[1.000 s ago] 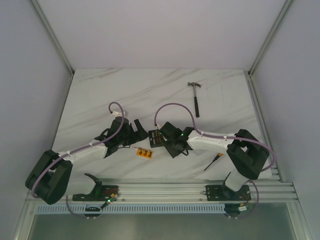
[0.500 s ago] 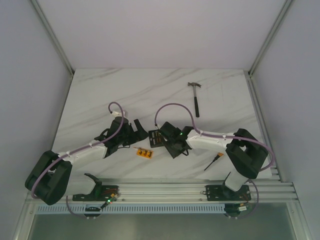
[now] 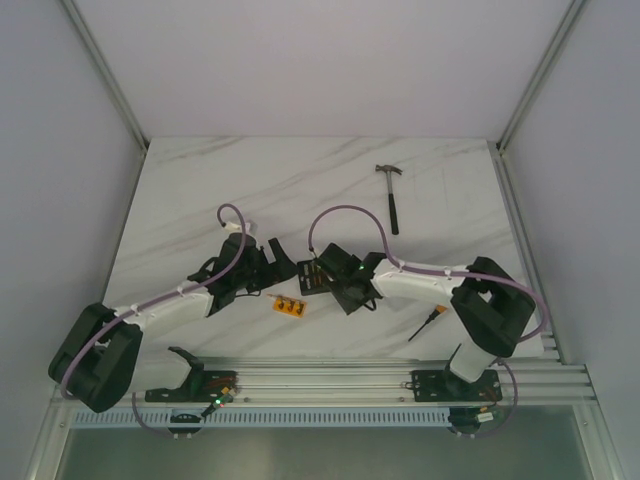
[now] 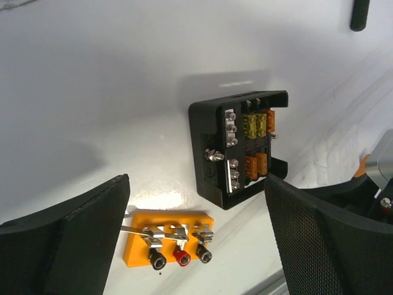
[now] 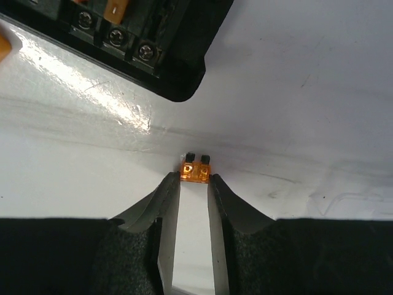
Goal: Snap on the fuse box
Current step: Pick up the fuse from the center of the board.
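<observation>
The fuse box (image 3: 311, 277) is a small black square box lying on the white table between the two arms. In the left wrist view the fuse box (image 4: 241, 147) lies open side up, with orange and yellow fuses in its slots. My left gripper (image 3: 282, 259) is open and empty, just left of the box; its fingers (image 4: 67, 236) are spread wide. My right gripper (image 5: 196, 179) is shut on a small orange fuse (image 5: 196, 169), tips down at the table, just beside a corner of the fuse box (image 5: 132, 40).
An orange terminal block (image 4: 167, 238) with three plugs lies in front of the box; it also shows in the top view (image 3: 290, 305). A hammer (image 3: 392, 196) lies at the back right. A small screwdriver (image 3: 428, 323) lies near the right arm's base.
My right gripper has edged slightly left toward the fuse box. My left gripper has stayed where it was. The box has not moved.
</observation>
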